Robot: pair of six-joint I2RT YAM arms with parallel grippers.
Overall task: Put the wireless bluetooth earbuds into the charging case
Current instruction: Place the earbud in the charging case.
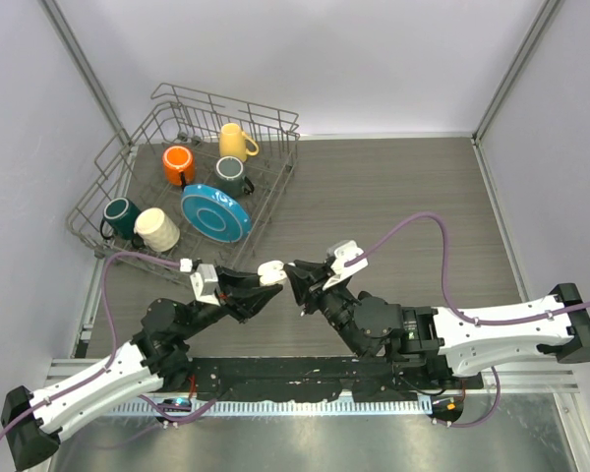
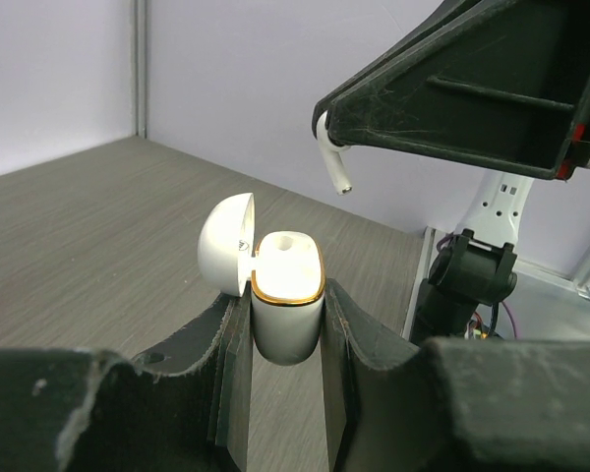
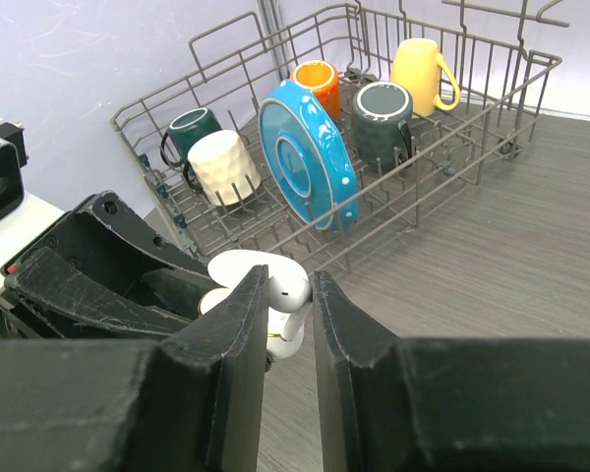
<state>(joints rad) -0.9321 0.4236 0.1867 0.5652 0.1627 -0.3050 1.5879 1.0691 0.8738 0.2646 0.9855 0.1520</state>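
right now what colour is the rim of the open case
Gold rim, clearest in left wrist view.

Gold-rimmed white charging case stands upright, lid open, clamped in the left gripper; a white earbud hangs above it, stem down.

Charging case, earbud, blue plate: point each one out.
charging case (image 2: pixel 287 310): left wrist view, white body below the gold rim.
earbud (image 2: pixel 332 162): left wrist view, middle of its stem.
blue plate (image 3: pixel 303 157): right wrist view, centre of its face.

Left arm and right arm: white outer links, black joints, black wrists. Purple cable runs along each. Fingers black, wedge-shaped, scuffed.
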